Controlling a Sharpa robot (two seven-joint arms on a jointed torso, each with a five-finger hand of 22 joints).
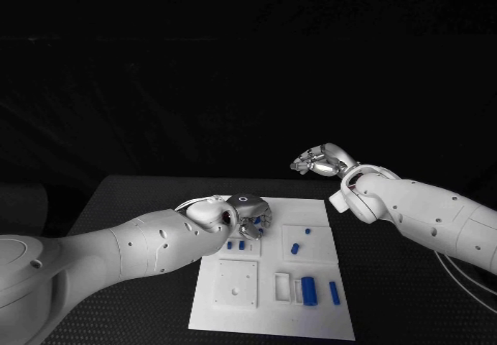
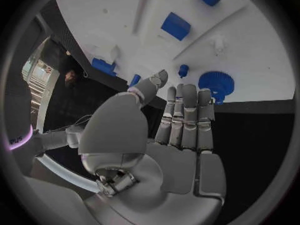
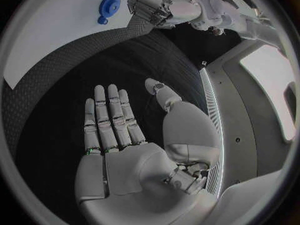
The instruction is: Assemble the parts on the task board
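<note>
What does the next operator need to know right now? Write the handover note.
Left hand: open, holds nothing, fingers straight, hovering over the far left part of the white task board.
Right hand: open, empty, raised above the black table beyond the board's far right corner.
Parts: the blue toothed gear lies on the board just past the left hand's fingertips, a small blue peg beside it. A big blue cylinder and a slim blue bar lie in the board's near right area.
Done: cannot tell.
Left: neither hand holds a part; loose pieces wait to be picked up.
</note>
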